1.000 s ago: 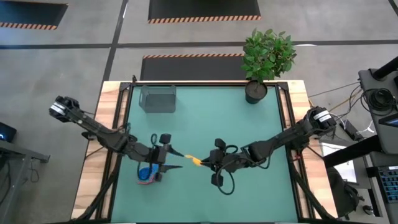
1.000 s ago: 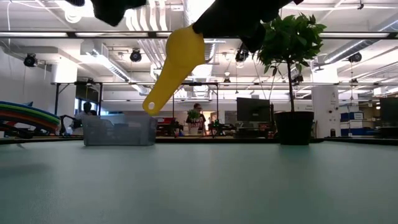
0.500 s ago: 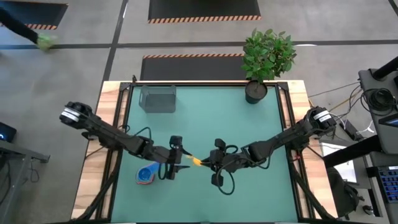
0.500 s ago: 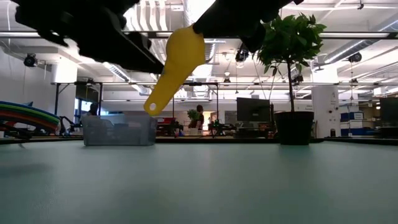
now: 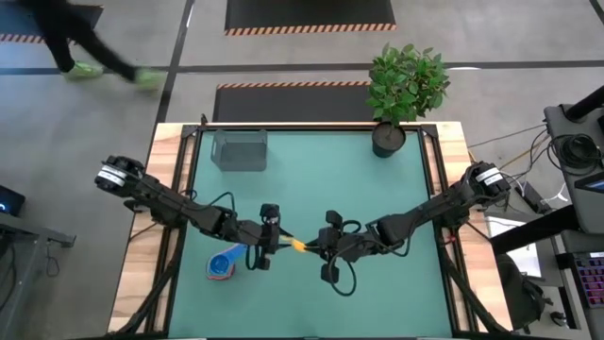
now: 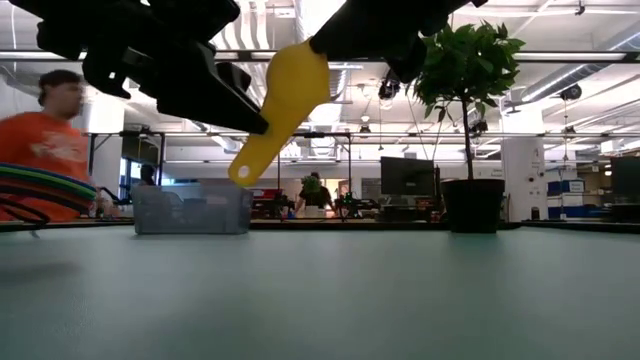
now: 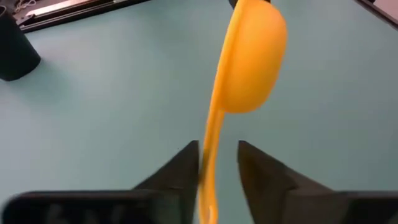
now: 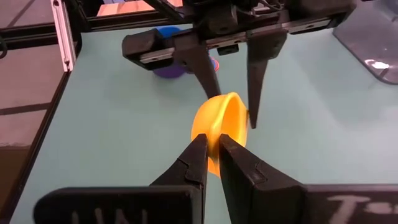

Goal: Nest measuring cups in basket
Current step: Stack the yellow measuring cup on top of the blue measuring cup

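- The left gripper (image 5: 274,238) has left the nested stack of cups (image 5: 223,265) at the lower left of the high view and come to the middle of the table. Its fingers (image 7: 186,168) now straddle the handle of the yellow measuring cup (image 7: 247,68).
- They have narrowed around the handle, but whether they already pinch it is hard to tell from the left wrist view.
- The right gripper (image 8: 211,163) stays clamped on the yellow cup's bowl rim, holding it in the air, handle slanting down.
- This looks like a handover in progress, right arm to left.
- The yellow cup is smooth plastic with a round bowl and a thin, flat handle.
- The basket (image 5: 239,149) sits empty at the upper left of the mat, well apart from both arms.
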Tool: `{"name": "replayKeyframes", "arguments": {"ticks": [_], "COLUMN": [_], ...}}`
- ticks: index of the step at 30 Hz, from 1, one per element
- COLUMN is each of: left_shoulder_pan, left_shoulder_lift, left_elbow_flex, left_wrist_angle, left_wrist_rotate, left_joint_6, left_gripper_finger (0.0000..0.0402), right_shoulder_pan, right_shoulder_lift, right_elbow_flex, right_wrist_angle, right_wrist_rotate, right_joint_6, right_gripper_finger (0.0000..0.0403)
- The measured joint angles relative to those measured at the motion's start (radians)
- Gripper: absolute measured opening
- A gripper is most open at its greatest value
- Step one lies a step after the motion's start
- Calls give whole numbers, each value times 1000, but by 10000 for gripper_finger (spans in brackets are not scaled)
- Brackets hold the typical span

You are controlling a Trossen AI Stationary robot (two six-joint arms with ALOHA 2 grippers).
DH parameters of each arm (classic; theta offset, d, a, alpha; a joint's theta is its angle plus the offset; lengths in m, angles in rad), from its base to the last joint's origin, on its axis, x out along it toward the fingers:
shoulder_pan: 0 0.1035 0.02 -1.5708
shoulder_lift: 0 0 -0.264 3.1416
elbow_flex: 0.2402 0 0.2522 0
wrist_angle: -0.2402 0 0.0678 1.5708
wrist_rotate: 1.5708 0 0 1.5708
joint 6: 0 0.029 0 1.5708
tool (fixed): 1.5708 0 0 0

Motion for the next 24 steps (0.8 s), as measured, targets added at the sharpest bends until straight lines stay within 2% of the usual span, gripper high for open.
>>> {"name": "replayKeyframes", "arguments": {"ticks": [5, 9, 16, 21, 24], "left_shoulder_pan": [0, 0, -5, -18, -33], "left_shoulder_lift": [0, 0, 0, 0, -1], "left_elbow_flex": [0, 0, 0, -6, -41], "left_wrist_angle": [0, 2, 51, 112, 218], "left_wrist_rotate": [-1, -1, 0, 20, 52], "left_joint_6": [3, 8, 32, 86, 121], "left_gripper_finger": [9, 8, 1, 1, 1], "right_shoulder_pan": [1, 0, 0, 1, 7], "right_shoulder_lift": [0, 0, -7, -65, -128], "right_elbow_flex": [0, 0, 0, 0, 0], "right_wrist_angle": [5, 8, 5, 1, 2], "right_wrist_rotate": [3, 6, 6, 5, 5], "right_joint_6": [-1, -1, -7, -44, -82], "right_gripper_finger": [24, 46, 131, 180, 196]}}
